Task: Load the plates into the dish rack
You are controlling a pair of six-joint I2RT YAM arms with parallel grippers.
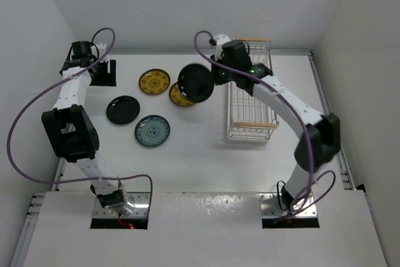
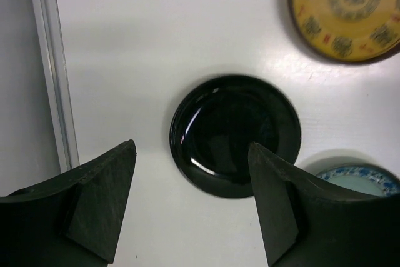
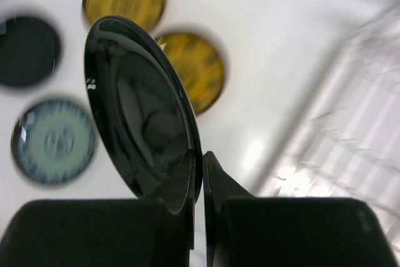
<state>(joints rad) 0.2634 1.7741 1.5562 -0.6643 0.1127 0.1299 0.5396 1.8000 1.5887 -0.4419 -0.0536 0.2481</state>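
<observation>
Pinching blk plate [image 3: 137, 110] rim, R gripper [image 3: 199, 161] (L gripper [image 2: 190, 148] gaping).

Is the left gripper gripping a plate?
No: the left gripper hangs open above the black plate, which lies flat on the table.

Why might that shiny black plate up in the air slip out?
The black plate looks glossy, with bright reflections, so it is probably slippery. The right jaws pinch only its rim, so it might swing or slide. Held on edge it shows no sag, so probably stiff, maybe breakable.
</observation>
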